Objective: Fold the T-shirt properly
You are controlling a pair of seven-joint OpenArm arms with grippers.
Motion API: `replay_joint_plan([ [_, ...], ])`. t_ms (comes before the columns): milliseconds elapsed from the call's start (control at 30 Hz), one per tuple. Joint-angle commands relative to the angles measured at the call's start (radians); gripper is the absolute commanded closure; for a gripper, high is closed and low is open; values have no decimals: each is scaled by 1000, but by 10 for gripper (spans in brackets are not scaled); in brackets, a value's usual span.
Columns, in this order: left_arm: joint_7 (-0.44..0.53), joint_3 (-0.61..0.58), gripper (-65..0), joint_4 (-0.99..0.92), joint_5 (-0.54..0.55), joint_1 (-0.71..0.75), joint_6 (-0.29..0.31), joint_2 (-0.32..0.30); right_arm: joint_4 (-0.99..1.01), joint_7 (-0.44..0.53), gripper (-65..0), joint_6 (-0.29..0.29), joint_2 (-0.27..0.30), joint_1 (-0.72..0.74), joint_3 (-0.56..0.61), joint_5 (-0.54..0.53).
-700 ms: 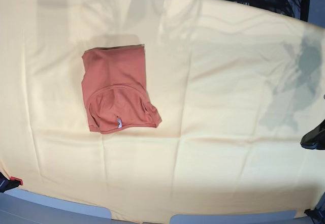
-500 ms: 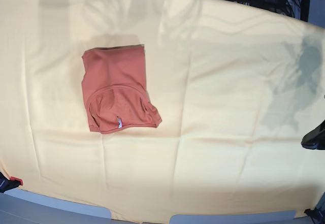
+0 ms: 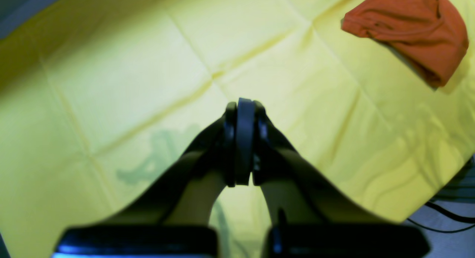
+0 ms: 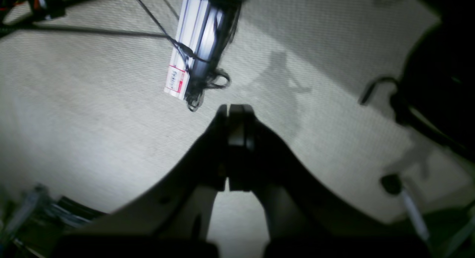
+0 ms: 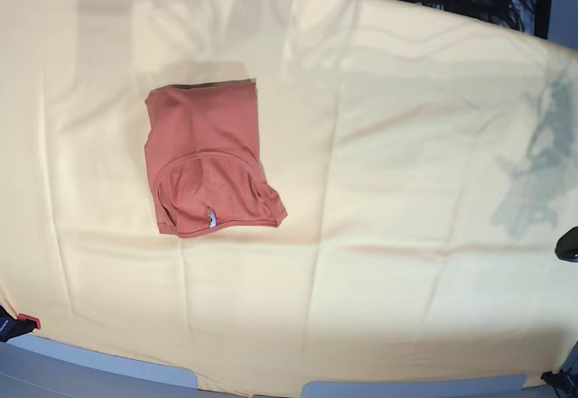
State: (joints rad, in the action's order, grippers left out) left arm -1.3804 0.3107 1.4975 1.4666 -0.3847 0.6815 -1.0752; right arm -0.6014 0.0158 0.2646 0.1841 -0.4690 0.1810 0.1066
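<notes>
Folded T-shirt point(image 5: 208, 159) on the yellow cloth point(image 5: 406, 145), both grippers empty

Base view: the shirt lies left of centre, neckline tag toward the near edge. Left wrist view: the left gripper point(image 3: 241, 146) hangs above the cloth, jaws pressed together — shirt well apart. Right wrist view: the right gripper point(image 4: 235, 146) — closed on nothing — hangs over grey floor point(image 4: 92, 120).

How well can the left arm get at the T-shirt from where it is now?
Probably yes, though not directly. The left gripper is shut over bare yellow cloth at the table's edge, far from the T-shirt. Nothing lies between them, so the way looks free, but the stretch is long.
</notes>
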Motion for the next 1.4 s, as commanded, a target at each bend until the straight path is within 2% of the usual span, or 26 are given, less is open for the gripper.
replay_joint_plan([
  [0, 17, 13, 0, -3, 17, -20, -1, -27, 14, 7, 0, -3, 4, -4, 9, 6],
  [133, 14, 13, 0, -35, 17, -19, -5, -27, 28, 8, 0, -2, -4, 18, 53, 5],
  [167, 18, 13, 0, -50, -10, -19, -38, -27, 28, 8, 0, -2, -4, 18, 62, 3],
  [267, 71, 13, 0, -137, -284, -19, -148, -28, 27, 7, 0, 25, -3, 18, 71, 3],
  [300, 100, 13, 0, -184, -354, -20, -181, -29, 27, 7, 0, 45, -3, 18, 71, 3],
  [333, 116, 13, 0, -238, -380, -20, -190, -31, 27, 7, 0, 61, -3, 18, 71, 2],
  [400, 103, 13, 0, -344, -340, -19, -154, -33, 27, 7, 0, 89, -3, 18, 71, 2],
  [467, 50, 13, 0, -420, -264, -2, -86, -35, 27, 7, 0, 108, -4, 18, 71, 2],
  [533, -16, 13, 0, -443, -180, 37, -66, -44, 27, 7, 0, 126, -4, 17, 74, -2],
  [633, -16, 13, 0, -414, 17, 109, -52, -76, 27, 6, 0, 127, -3, 14, 74, -2],
  [733, -16, 23, 0, -340, 17, 147, -78, -106, 27, 2, 0, 128, -3, 14, 74, -2],
  [833, -16, 66, 0, -248, 17, 189, -80, -127, 27, -2, 0, 133, -3, 14, 74, -2],
  [967, -16, 92, 0, -103, 17, 307, -83, -165, 27, -24, 0, 181, -4, 11, 75, -28],
  [1100, -16, 92, 0, 67, 17, 436, -83, -190, 27, -66, 0, 177, -3, 2, 74, -79],
  [1367, -16, 92, 0, 497, 17, 666, -78, -207, 27, -62, 0, 177, -3, -21, 74, -85],
])
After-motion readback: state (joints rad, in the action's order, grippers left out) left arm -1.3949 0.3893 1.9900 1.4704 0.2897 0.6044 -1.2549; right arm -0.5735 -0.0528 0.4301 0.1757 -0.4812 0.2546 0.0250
